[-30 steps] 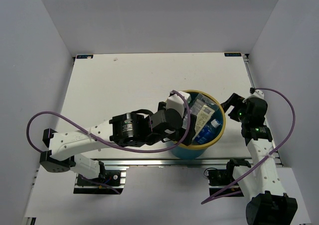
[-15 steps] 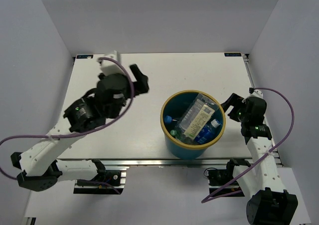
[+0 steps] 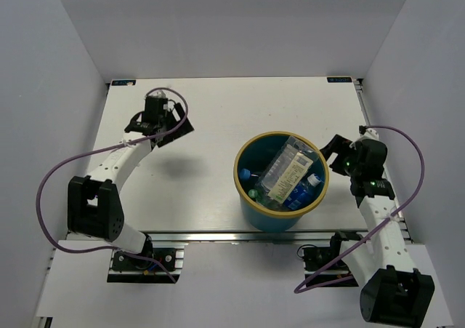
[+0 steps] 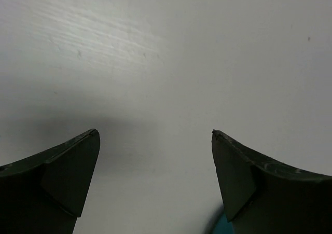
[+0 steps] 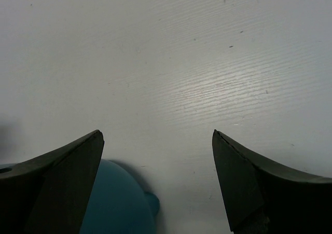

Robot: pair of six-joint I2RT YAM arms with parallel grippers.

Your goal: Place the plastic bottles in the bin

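The bin (image 3: 243, 156), a dark teal bucket with a tan rim, stands right of the table's middle. Inside lie the large clear cream-labelled bottle (image 3: 285, 169), a blue-labelled bottle (image 3: 301, 193), a green bottle (image 3: 255, 195) and others partly hidden beneath. My left gripper (image 3: 160, 132) is open and empty over the far left of the table, well away from the bin; its wrist view (image 4: 155, 135) shows bare table and a sliver of the bin (image 4: 220, 226). My right gripper (image 3: 336, 148) is open and empty just right of the bin, whose wall shows in its wrist view (image 5: 118, 203).
The white table (image 3: 218, 110) is walled by white panels at the back and both sides. An aluminium rail (image 3: 218, 237) runs along the near edge between the arm bases. Purple cables loop from both arms.
My left arm has swung from over the bin's left rim out to the far left of the table, with its gripper open and empty. The right arm has hardly moved.
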